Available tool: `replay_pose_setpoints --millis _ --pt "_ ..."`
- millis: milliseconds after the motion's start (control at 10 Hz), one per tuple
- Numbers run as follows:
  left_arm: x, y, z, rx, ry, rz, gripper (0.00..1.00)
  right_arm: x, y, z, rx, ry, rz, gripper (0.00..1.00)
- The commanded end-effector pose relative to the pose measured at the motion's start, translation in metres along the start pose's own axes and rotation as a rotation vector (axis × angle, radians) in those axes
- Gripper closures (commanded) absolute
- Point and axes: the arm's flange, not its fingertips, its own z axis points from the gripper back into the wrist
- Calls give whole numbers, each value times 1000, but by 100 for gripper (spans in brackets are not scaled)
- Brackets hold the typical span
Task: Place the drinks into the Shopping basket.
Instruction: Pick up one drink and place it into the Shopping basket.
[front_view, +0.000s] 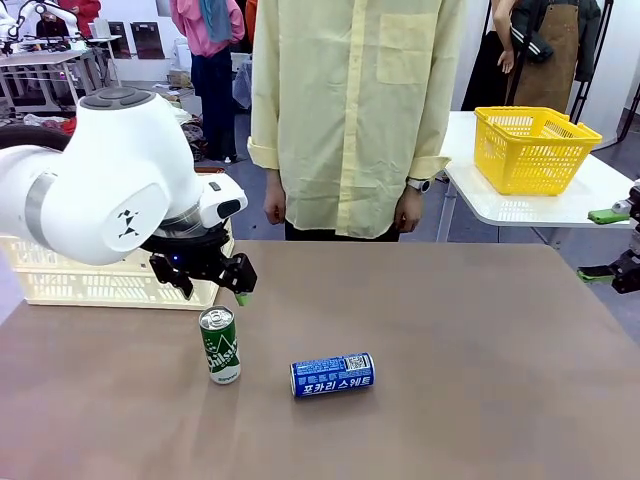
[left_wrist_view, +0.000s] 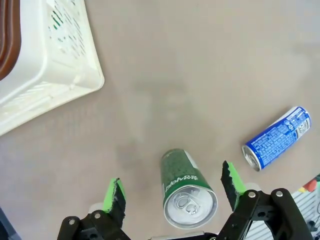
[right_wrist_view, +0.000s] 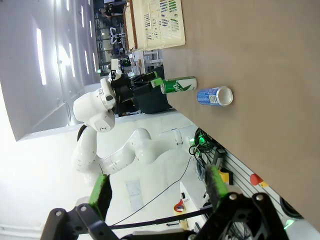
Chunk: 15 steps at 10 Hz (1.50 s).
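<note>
Left gripper (front_view: 214, 288), jaws wide, hangs above the upright green can (front_view: 220, 345) at lower left. Blue can (front_view: 332, 375) lies on its side at lower centre; basket (front_view: 90, 285) at left edge. Right gripper (front_view: 603, 244), wide and empty, at right edge.

Risk: descent may tip the can. Left wrist view shows it nearer the lower-right pad; front view shows only height.

- The green can (front_view: 219, 345) is shiny metal with a silver top.
- The blue can (front_view: 332, 375) is smooth, shiny metal.
- The white basket (left_wrist_view: 55, 65) is hard plastic.
- The table (front_view: 480, 340) looks dull, not shiny.
</note>
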Motion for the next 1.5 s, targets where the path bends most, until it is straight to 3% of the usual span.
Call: replay_pose_setpoints --millis 0,200,700,1400 --pt "-1 0 -2 4 5 -1 0 0 3 3 -11 14 -1 0" --pt "-2 5 -11 -28 114 28 0 0 3 3 -11 14 -1 0" --pt "-15 -12 -37 -56 220 -10 0 0 3 3 -11 14 -1 0" --pt "-8 -18 -47 -8 215 -10 0 0 3 3 -11 14 -1 0"
